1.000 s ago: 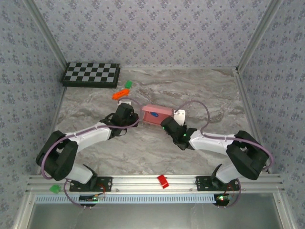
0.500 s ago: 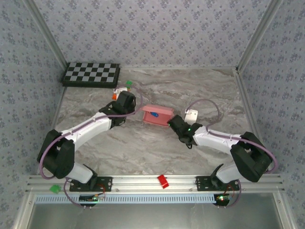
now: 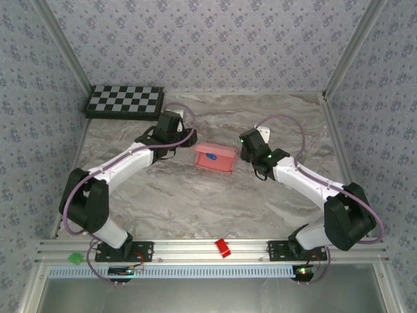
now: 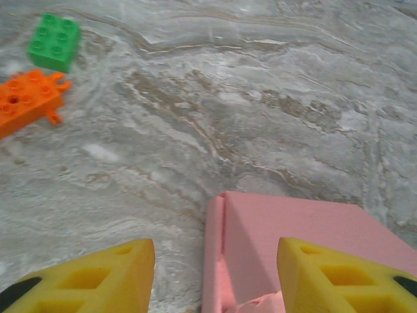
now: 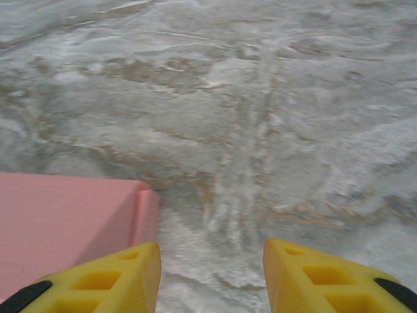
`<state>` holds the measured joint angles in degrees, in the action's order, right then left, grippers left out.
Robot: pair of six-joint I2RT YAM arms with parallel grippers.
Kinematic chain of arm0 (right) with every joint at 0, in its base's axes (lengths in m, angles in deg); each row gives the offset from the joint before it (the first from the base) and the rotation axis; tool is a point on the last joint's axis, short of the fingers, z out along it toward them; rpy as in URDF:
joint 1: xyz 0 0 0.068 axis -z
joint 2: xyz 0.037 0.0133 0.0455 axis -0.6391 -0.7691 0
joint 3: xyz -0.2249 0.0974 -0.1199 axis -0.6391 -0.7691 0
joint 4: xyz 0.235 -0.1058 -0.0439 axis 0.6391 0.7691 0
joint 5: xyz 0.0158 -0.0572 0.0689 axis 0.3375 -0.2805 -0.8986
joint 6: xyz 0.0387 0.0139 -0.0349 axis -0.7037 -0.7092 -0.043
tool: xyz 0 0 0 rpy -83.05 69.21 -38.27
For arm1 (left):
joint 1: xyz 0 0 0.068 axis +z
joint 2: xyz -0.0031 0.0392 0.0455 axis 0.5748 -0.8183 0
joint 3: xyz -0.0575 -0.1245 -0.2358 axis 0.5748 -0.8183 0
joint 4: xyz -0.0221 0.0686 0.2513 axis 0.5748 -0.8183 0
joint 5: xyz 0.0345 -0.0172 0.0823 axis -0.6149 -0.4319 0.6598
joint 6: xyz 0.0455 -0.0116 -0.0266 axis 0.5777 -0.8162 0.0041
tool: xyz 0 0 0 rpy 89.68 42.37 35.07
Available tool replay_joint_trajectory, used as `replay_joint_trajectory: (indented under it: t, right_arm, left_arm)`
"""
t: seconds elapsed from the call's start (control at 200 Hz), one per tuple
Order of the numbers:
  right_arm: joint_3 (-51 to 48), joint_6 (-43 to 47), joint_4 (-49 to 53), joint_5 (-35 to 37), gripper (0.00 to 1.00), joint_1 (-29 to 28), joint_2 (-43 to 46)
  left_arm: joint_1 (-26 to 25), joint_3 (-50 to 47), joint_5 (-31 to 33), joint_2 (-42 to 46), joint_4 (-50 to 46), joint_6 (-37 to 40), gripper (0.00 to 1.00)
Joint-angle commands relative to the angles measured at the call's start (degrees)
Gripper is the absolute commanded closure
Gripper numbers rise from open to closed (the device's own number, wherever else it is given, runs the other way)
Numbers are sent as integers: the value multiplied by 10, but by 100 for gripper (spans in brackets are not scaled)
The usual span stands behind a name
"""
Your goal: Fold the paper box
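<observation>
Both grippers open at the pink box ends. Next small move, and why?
Probably lower the left gripper onto the near end of the paper box: its open fingers straddle that edge, where some pink card looks untucked. The right gripper, open at the other end, could brace.

Near end of paper box (image 4: 313, 222) off-frame

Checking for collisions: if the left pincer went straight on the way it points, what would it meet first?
Probably the paper box, whose end sits within the open left pincer; how near is hard to judge. The orange block and green block sit off to the left.
</observation>
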<state>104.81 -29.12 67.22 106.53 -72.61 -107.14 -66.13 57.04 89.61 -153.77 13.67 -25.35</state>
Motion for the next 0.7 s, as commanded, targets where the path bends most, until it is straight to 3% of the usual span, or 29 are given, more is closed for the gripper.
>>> replay_joint_trajectory:
  t: [0.0,0.25,0.695]
  right_arm:
    - [29,32,-15,-97,52,10,-9]
    - [52,48,-32,-185,52,12,-54]
    - [45,41,-16,-206,52,15,-110]
  left_arm:
    - [4,41,-61,-29,-27,17,48]
    - [4,65,-92,-75,-57,10,49]
    - [-2,33,-118,-115,-53,-22,51]
